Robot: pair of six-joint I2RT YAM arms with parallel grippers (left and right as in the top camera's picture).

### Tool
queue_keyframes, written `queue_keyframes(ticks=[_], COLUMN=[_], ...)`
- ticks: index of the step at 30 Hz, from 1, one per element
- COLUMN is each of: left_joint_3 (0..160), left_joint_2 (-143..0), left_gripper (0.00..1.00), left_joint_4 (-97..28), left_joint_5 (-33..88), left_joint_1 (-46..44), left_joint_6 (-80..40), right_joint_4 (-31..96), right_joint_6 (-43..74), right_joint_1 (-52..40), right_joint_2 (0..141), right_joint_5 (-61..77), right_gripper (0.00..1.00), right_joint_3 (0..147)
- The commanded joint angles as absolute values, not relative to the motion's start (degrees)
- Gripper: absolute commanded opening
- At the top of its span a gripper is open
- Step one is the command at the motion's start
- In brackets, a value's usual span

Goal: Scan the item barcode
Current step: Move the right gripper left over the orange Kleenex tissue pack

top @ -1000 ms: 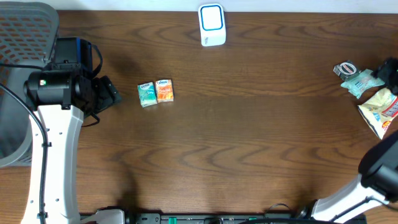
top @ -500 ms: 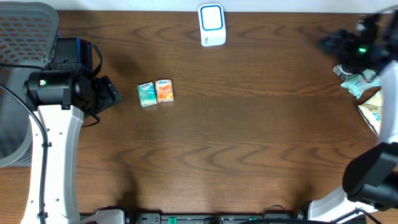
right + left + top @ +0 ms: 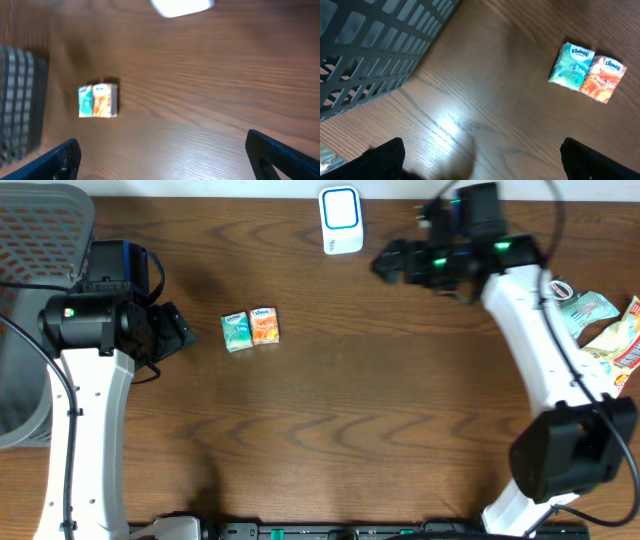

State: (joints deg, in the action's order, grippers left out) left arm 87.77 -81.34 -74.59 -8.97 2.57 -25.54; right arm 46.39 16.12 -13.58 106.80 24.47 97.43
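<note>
Left fingers and right fingers both stand wide open, holding nothing. The tissue packs (one teal, one orange, touching side by side) lie flat on the worktop, near and ahead of the left fingers and well ahead of the right fingers. Expect a light, soft, film-wrapped item — likely slippery and easily crushed. Take one pack lightly across its narrow width. The worktop is smooth, dark wood-grain with glare. A grey mesh basket stands beside the left fingers, and the scanner lies ahead of the right.
</note>
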Motion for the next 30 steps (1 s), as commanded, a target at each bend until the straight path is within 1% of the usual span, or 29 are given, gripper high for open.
queue_keyframes(ticks=[1, 10, 14, 18, 21, 23, 28, 30], left_joint_3=[87.99, 87.99, 87.99, 87.99, 87.99, 87.99, 87.99, 87.99], left_joint_2=[-81.58, -81.58, -81.58, -81.58, -81.58, -81.58, -81.58, -81.58], left_gripper=[0.98, 0.98, 0.98, 0.98, 0.98, 0.98, 0.98, 0.98], left_joint_4=[-74.76, -74.76, -74.76, -74.76, -74.76, -74.76, -74.76, -74.76], left_joint_5=[-9.52, -9.52, -9.52, -9.52, -9.52, -9.52, -9.52, -9.52], left_joint_1=[2.83, 2.83, 2.83, 2.83, 2.83, 2.83, 2.83, 2.83], left_joint_6=[-26.04, -26.04, -26.04, -26.04, -26.04, -26.04, -26.04, -26.04], right_joint_4=[44.75, 34.63, 29.80, 26.41, 24.60, 23.92, 22.26, 21.19], right_joint_6=[16.25, 16.27, 16.62, 18.50, 20.80, 22.55, 22.72, 23.33], right_joint_1=[-18.09, -28.95, -31.94, -33.39, -33.71, -33.71, -33.80, -33.98], right_joint_2=[109.97, 119.96, 123.11, 123.90, 123.90, 123.94, 125.19, 126.28], right_joint_5=[21.96, 22.79, 22.61, 19.92, 17.43, 16.97, 16.60, 16.84], right_gripper=[0.99, 0.99, 0.97, 0.91, 0.91, 0.89, 0.84, 0.80], right_joint_3=[97.71, 97.71, 97.71, 97.71, 97.71, 97.71, 97.71, 97.71])
